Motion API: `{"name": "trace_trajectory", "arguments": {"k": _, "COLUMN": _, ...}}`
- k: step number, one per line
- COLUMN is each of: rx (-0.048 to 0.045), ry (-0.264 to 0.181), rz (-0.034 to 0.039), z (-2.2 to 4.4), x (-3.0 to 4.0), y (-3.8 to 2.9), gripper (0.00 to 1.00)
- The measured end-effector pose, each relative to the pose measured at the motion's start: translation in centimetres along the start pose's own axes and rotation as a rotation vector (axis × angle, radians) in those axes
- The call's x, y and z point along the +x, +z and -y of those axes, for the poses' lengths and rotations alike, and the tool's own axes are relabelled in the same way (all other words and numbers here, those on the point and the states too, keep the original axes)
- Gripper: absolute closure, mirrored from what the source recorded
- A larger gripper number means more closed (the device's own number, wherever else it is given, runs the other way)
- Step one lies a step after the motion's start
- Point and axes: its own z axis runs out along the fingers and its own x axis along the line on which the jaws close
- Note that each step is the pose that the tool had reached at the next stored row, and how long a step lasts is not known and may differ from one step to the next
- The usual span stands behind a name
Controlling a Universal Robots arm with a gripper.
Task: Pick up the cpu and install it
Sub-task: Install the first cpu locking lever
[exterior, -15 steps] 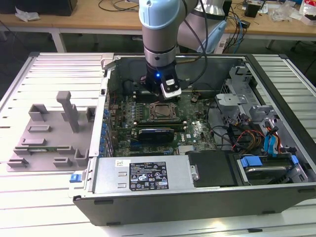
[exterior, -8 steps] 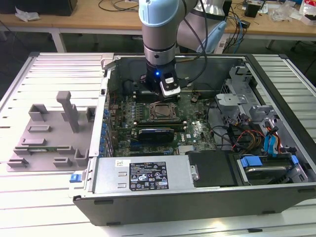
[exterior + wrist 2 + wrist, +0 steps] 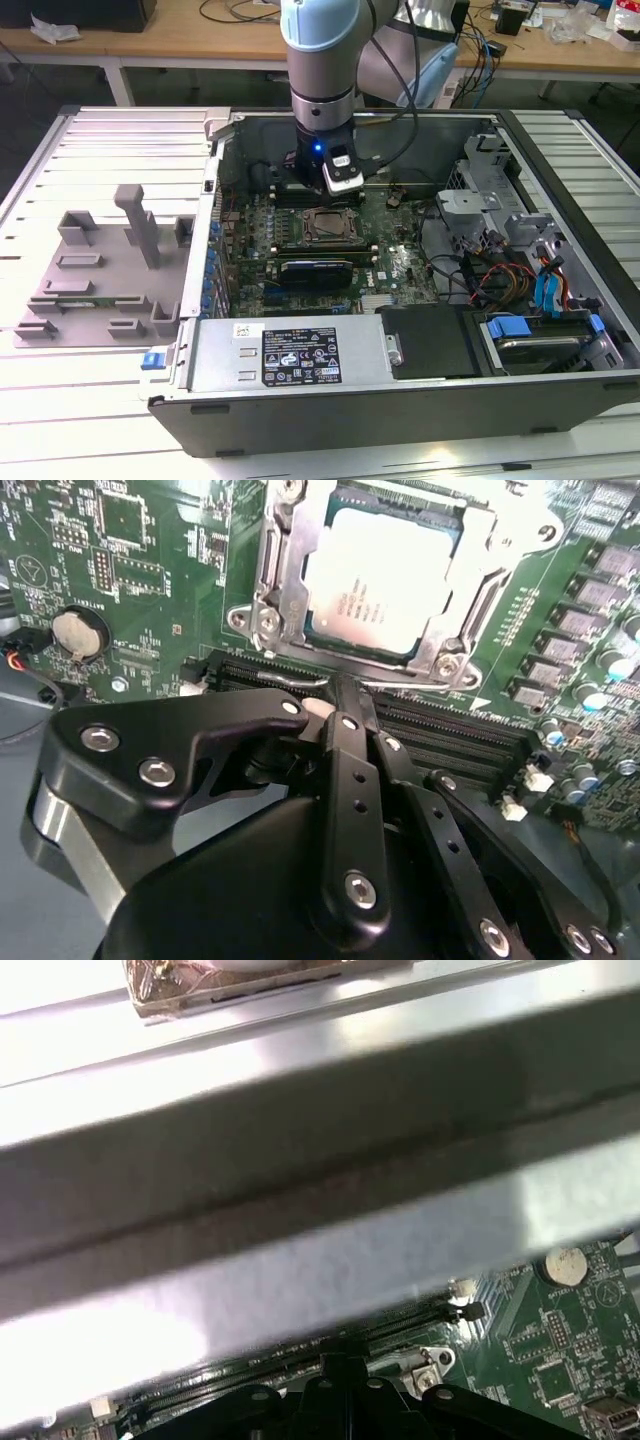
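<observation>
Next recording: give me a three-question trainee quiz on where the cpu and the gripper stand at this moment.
1. True or false: the cpu lies inside the metal-framed socket on the green board.
2. In the second wrist view, the gripper is: A) clamped on the cpu; B) next to the socket's edge, apart from the cpu; C) over the grey holder block.
3. Fill in: in the exterior view, the grey holder block sits outside the computer case, on the exterior view's ____ side.

Key: 1 true; 2 B; 3 left.
</observation>
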Motion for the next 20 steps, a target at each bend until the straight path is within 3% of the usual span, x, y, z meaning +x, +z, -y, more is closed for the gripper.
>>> {"name": "trace_trajectory", "arguments": {"k": 2, "rx": 0.0001, "ry": 0.005, "rz": 0.0007, "z": -0.33, "x": 0.1, "y": 0.06, "gripper": 0.89}}
{"name": "trace_trajectory", "arguments": {"k": 8, "rx": 0.0015, "ry": 0.011, "rz": 0.002, "z": -0.33, "x": 0.1, "y": 0.04, "gripper": 0.89}}
{"name": "trace_trajectory", "arguments": {"k": 12, "rx": 0.0014, "ry": 0.011, "rz": 0.0022, "z": -0.42, "x": 0.07, "y": -0.51, "gripper": 0.89}}
{"name": "trace_trajectory", "arguments": {"k": 17, "rx": 0.0006, "ry": 0.011, "rz": 0.0047, "z": -0.63, "x": -0.01, "y": -1.69, "gripper": 0.89}}
{"name": "trace_trajectory", "arguments": {"k": 20, "rx": -0.0026, "ry": 0.01, "rz": 0.0147, "z": -0.59, "x": 0.19, "y": -1.97, "gripper": 0.89}}
